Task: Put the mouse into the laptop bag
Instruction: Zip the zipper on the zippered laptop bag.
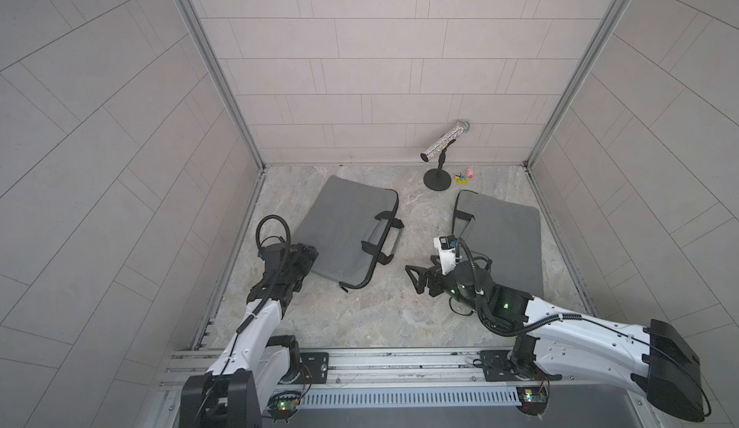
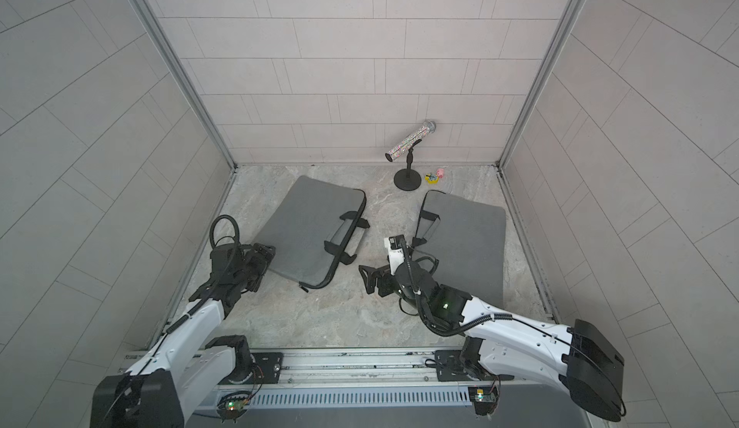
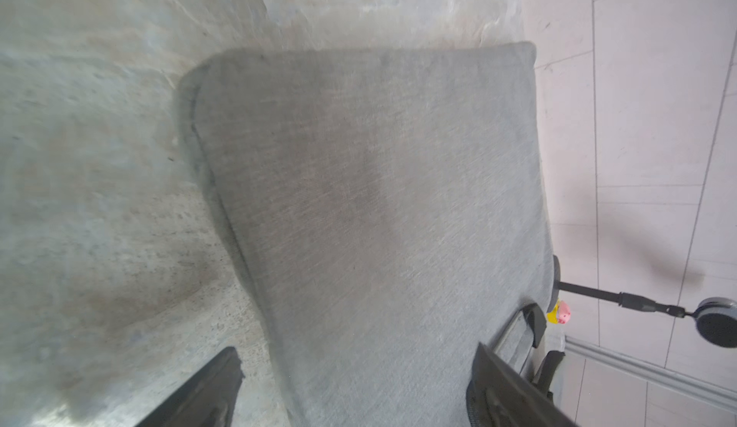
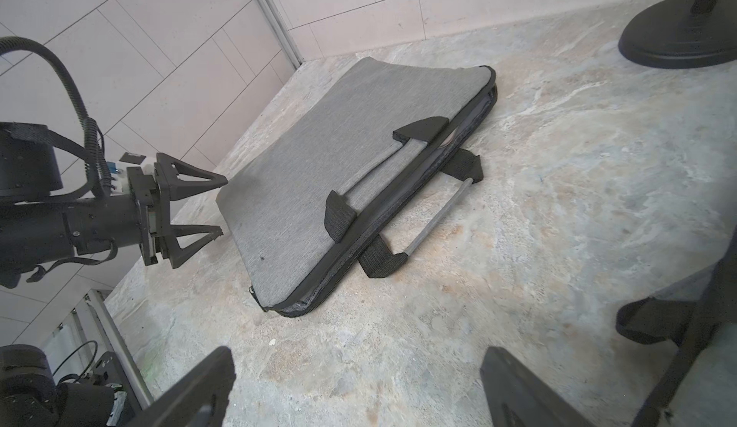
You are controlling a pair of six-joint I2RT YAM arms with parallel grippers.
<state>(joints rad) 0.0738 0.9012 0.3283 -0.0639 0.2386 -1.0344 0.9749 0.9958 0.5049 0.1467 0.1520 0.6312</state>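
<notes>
The mouse is out of view in every frame. A grey laptop bag (image 1: 344, 226) (image 2: 308, 226) lies flat at the left, its black handles (image 1: 382, 238) and zipped edge turned toward the middle. In the right wrist view this bag (image 4: 319, 173) shows its zip parted along that edge. My left gripper (image 1: 308, 252) (image 4: 219, 205) hovers open at the bag's near left corner. In the left wrist view the left gripper (image 3: 357, 365) straddles grey fabric (image 3: 379, 205). My right gripper (image 1: 412, 280) (image 4: 357, 365) is open and empty above bare floor, pointing at the bag.
A second grey laptop bag (image 1: 504, 246) (image 2: 468, 246) lies at the right, partly under my right arm. A glittery microphone (image 1: 444, 142) on a black round-based stand (image 1: 437, 178) and a small yellow and pink toy (image 1: 466, 176) stand by the back wall. Tiled walls enclose the floor.
</notes>
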